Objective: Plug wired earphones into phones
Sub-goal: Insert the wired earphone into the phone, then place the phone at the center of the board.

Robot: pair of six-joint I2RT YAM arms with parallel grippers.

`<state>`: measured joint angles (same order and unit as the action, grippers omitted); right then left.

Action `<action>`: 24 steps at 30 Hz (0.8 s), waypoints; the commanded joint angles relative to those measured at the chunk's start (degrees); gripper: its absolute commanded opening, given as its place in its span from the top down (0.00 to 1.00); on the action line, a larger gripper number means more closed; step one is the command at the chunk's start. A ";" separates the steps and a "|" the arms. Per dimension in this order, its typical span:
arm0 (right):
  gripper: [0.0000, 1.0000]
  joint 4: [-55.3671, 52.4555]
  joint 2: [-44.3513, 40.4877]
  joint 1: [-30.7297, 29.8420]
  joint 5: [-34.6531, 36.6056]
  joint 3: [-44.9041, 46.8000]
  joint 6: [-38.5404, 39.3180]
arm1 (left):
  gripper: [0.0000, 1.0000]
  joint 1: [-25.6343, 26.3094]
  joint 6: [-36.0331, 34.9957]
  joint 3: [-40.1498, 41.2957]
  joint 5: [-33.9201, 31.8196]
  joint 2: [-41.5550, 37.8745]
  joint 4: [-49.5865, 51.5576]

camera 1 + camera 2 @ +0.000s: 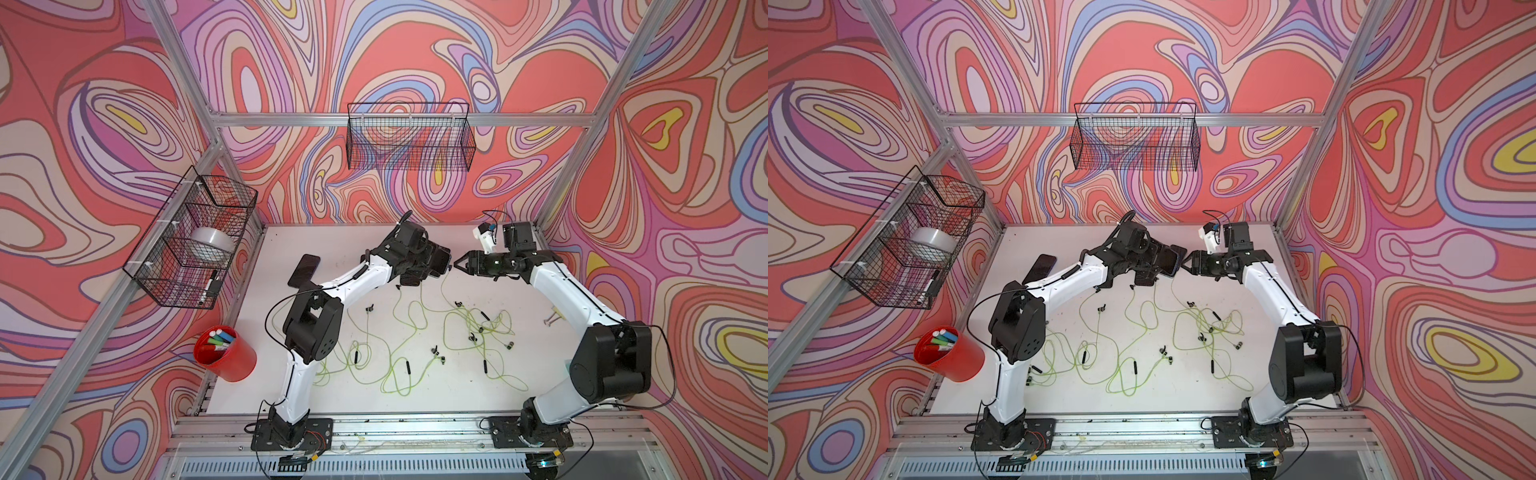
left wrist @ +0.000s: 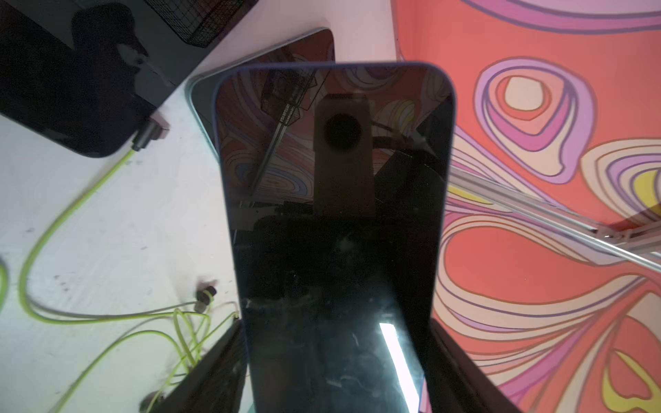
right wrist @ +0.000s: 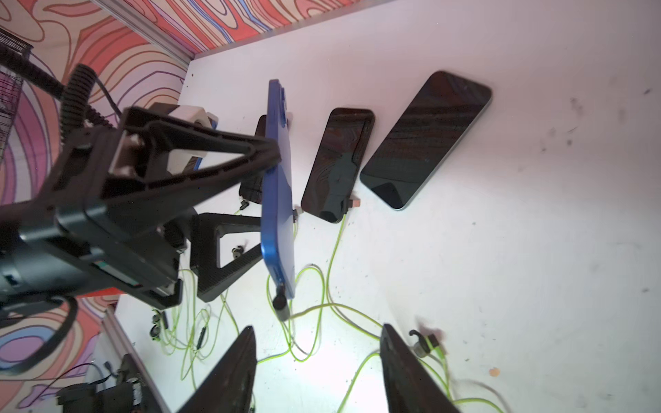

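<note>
**Operator:** Where does the work stand?

**Inspector:** Your phones (image 1: 308, 264) lie flat on the white worktop (image 1: 465, 399). In the right wrist view the outer phone (image 3: 425, 139) shows no plug, while its neighbour (image 3: 338, 164) has one. The wired earphones (image 2: 77, 204) trail loose across the front. One blue-backed held phone (image 3: 277, 107) is off the surface and on edge. Your left hand (image 3: 269, 196) clamps it across its width.

**Operator:** And the right hand?

**Inspector:** Your right hand (image 3: 317, 326) is partly open with nothing between its fingers. It sits near the low end of the held phone, not touching it.

**Operator:** What does the next move turn on?

**Inspector:** One line. The held phone's long axis runs from your left hand straight toward your right hand. The plug (image 3: 280, 302) sits at the end facing the right hand. Its cable (image 3: 314, 306) trails down to the worktop in front of that hand. I judge the plug to be in the port, though how deep it sits cannot be told. If it is home, draw the right hand back along that axis, not across it, or you risk catching the cable. For laying the phone down, your left hand is the one placed to do it.
</note>
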<state>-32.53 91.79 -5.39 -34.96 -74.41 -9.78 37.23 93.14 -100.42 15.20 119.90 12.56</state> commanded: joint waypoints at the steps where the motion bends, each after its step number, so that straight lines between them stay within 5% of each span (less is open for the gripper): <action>1: 0.42 2.37 1.63 0.04 -5.52 -1.57 -3.55 | 1.00 0.19 -6.31 -2.66 1.58 0.93 4.28; 10: 0.65 8.10 4.49 -0.18 -7.26 -0.56 -8.83 | 1.00 0.98 -9.58 -4.92 0.51 1.47 5.89; 16: 0.62 9.31 6.36 -1.29 -7.49 -0.98 -9.98 | 1.00 1.22 -9.68 -5.58 1.01 2.18 5.32; 24: 0.86 9.37 7.18 -1.49 -8.28 -0.56 -11.12 | 1.00 1.50 -11.08 -6.27 -0.65 1.92 5.23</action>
<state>-23.94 98.61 -6.63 -42.72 -74.70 -20.47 38.44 83.72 -104.07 15.66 121.56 18.39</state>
